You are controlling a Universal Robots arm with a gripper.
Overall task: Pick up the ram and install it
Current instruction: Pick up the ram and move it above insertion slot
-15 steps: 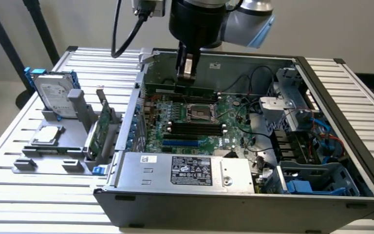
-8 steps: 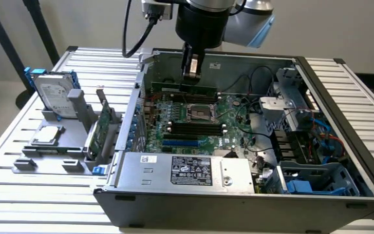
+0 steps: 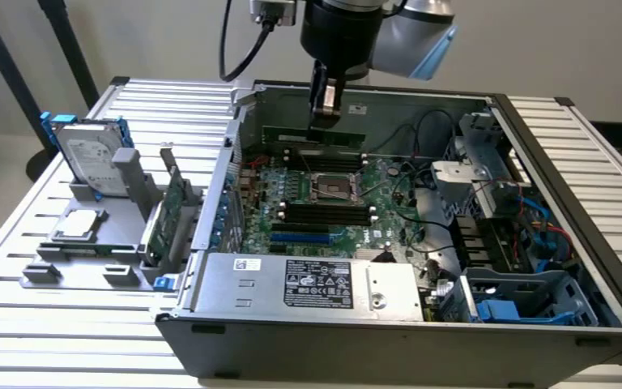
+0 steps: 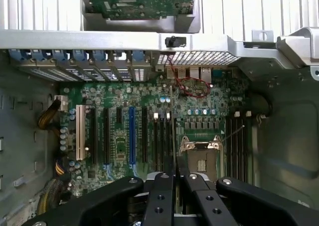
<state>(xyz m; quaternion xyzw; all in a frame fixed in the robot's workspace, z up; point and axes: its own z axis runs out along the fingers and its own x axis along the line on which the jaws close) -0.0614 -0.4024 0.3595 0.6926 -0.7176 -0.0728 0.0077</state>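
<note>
The ram (image 3: 313,134), a long thin green board stick with black chips, hangs flat and level inside the big grey metal computer case (image 3: 398,344). The black two-finger gripper (image 3: 325,120) is clamped tight on the stick's top edge, near its middle, so the stick pokes out toward 9 o'clock and 3 o'clock in the exterior view. In that view the stick is at 12 o'clock from the shiny square chip socket (image 3: 330,187) on the green main board (image 3: 289,190). It is just above the long black memory slots (image 3: 327,159) on that side. It does not look pushed into a slot; there seems to be a small gap under it. In the wrist view the stick is a thin line running the same way as the slots, close beside the socket. So I think the picking up is done and the putting in is the job now. That job needs the stick right over one slot, turned the same way as it. Then it needs a straight, even push down so both ends go in together. The robot arm (image 3: 338,32) comes in from 12 o'clock in the exterior view, and its wrist points straight down. The silver power box (image 3: 311,284) is far off at 6 o'clock.
</note>
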